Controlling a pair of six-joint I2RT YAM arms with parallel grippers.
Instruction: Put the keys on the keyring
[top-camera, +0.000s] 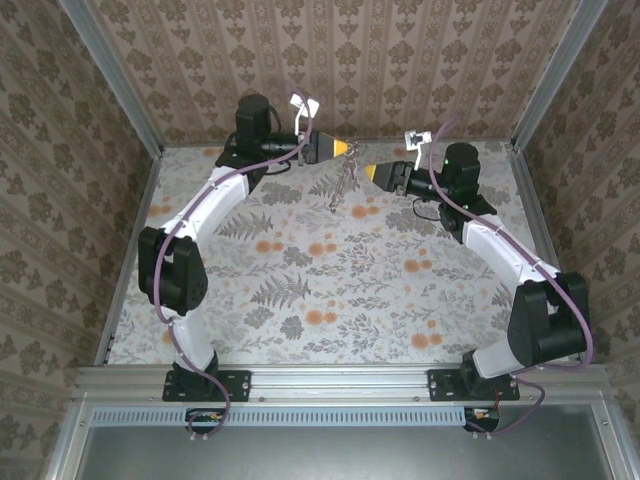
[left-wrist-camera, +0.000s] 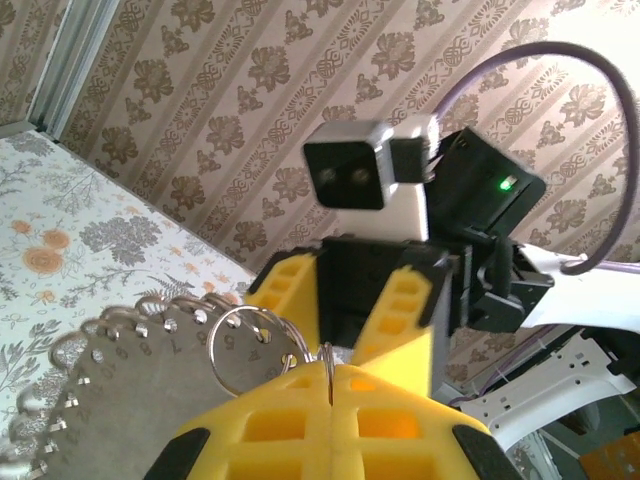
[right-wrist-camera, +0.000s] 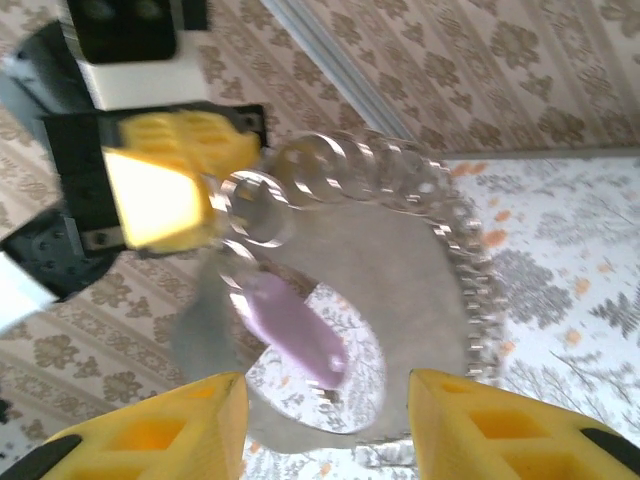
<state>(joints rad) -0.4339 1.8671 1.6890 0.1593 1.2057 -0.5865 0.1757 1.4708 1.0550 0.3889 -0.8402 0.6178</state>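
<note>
My left gripper (left-wrist-camera: 330, 385) is shut on the thin edge of the silver keyring (left-wrist-camera: 245, 348), held high over the far middle of the table. A flat grey tag (left-wrist-camera: 110, 400), its edge lined with several small rings, hangs from the same bunch. In the right wrist view a small purplish key (right-wrist-camera: 295, 335) dangles below the keyring (right-wrist-camera: 250, 205), just under the left gripper (right-wrist-camera: 210, 190). Blur hides exactly how the key is linked. My right gripper (right-wrist-camera: 325, 400) is open, its yellow fingers either side of and short of the key, touching nothing. From above, the left gripper (top-camera: 347, 148) and right gripper (top-camera: 370, 172) face each other with the bunch (top-camera: 345, 188) hanging between them.
The floral table (top-camera: 330, 290) lies well below both grippers. Patterned walls stand close behind, with metal corner posts (top-camera: 130, 100) left and right. The right gripper (left-wrist-camera: 350, 345) fills the space directly ahead of the left one.
</note>
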